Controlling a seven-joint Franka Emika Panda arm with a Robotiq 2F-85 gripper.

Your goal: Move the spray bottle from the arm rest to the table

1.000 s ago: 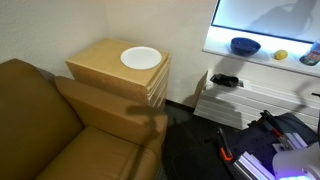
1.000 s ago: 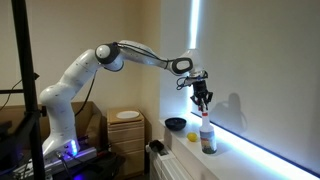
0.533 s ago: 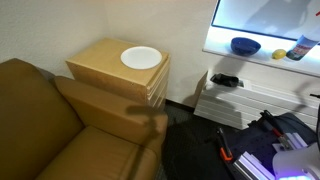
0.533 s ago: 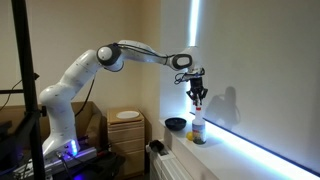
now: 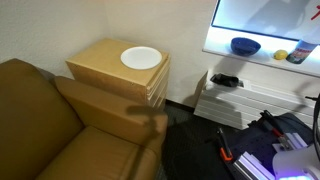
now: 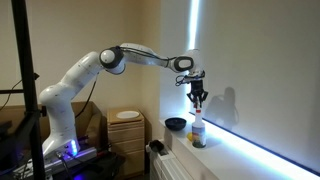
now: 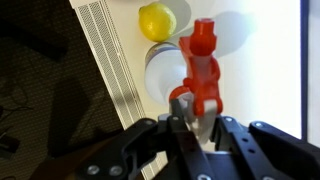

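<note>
Near the table's edge, the spray bottle, judged light and slippery, was clamped at its red neck by the gripper's jaws.

Spray bottle is upright at the worktop surface, directly under the hand, which is closed around its head. In an exterior view a lemon lies just left of the bottle and a bowl further left, both on the worktop. Side table stands well left of the worktop with a plate on top. The arm rest is in front of the side table.
</note>
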